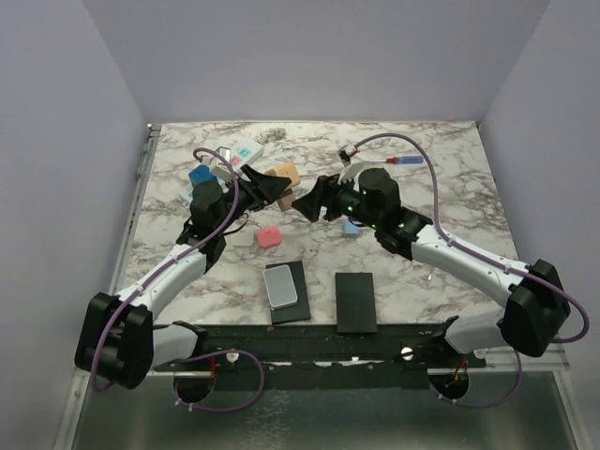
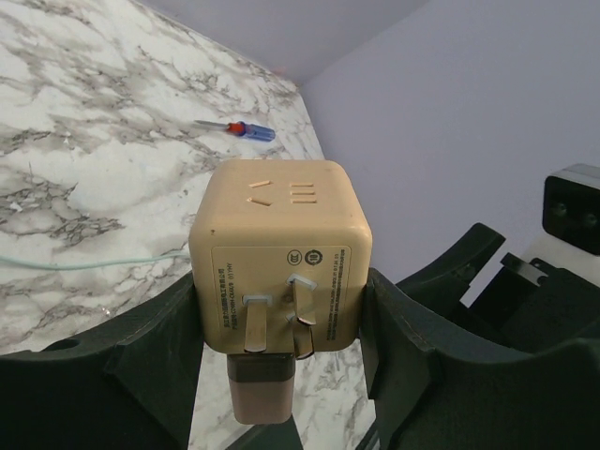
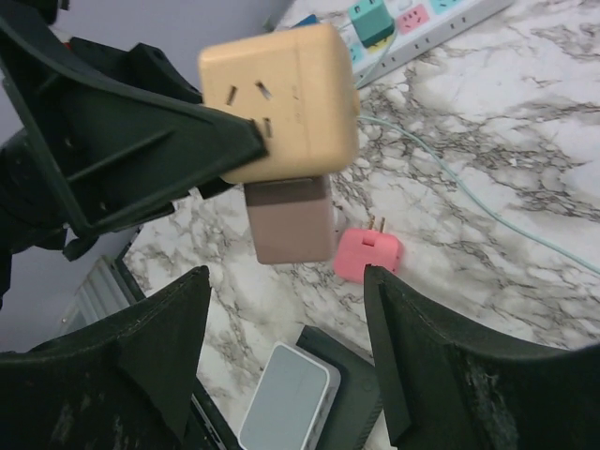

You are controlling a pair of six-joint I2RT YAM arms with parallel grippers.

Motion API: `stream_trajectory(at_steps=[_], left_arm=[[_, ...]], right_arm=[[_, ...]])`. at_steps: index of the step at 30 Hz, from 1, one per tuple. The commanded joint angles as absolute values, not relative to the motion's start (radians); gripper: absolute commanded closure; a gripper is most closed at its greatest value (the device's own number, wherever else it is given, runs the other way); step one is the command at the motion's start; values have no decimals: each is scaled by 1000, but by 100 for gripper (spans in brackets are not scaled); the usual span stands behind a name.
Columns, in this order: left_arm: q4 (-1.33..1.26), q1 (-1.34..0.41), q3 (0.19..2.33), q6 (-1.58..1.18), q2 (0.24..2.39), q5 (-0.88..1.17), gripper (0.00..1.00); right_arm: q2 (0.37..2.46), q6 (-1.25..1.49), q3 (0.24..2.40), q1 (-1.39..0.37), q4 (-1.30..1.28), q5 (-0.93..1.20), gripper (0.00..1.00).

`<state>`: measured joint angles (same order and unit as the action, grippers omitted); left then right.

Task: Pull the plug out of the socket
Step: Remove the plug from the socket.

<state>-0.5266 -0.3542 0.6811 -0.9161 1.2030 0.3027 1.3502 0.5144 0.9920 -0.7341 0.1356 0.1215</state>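
The socket (image 1: pixel 234 152) lies upper left in the top view. The cube plug (image 3: pixel 281 94) is apart from it, clamped in the left gripper (image 2: pixel 281 314). Only the left wrist view shows its bare prongs (image 2: pixel 298 305). The right gripper (image 3: pixel 286 291) is spread wide, holding nothing.

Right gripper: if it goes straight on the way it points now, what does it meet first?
The right gripper would probably meet the brown plug under the tan cube adapter held by the left gripper; depth is unclear.
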Motion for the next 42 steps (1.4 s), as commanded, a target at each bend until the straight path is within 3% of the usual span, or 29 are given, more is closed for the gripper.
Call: stream_trajectory(at_steps=[1,17,28,42], left_arm=[[-626,-357,635,-963,1172,245,100],[-626,-356,626,-935,1155,274,100],[-625,-356,635,-906,1157,289,100],[-624,-356,639,-897,1157,295,100]], right_arm=[[1410,471,1045,-792,191,110,29],[1541,445,1128,-871,125,-115,30],[1589,408,1134,-871,195,-51,38],[1631,364,1126,-871,247,-39,39]])
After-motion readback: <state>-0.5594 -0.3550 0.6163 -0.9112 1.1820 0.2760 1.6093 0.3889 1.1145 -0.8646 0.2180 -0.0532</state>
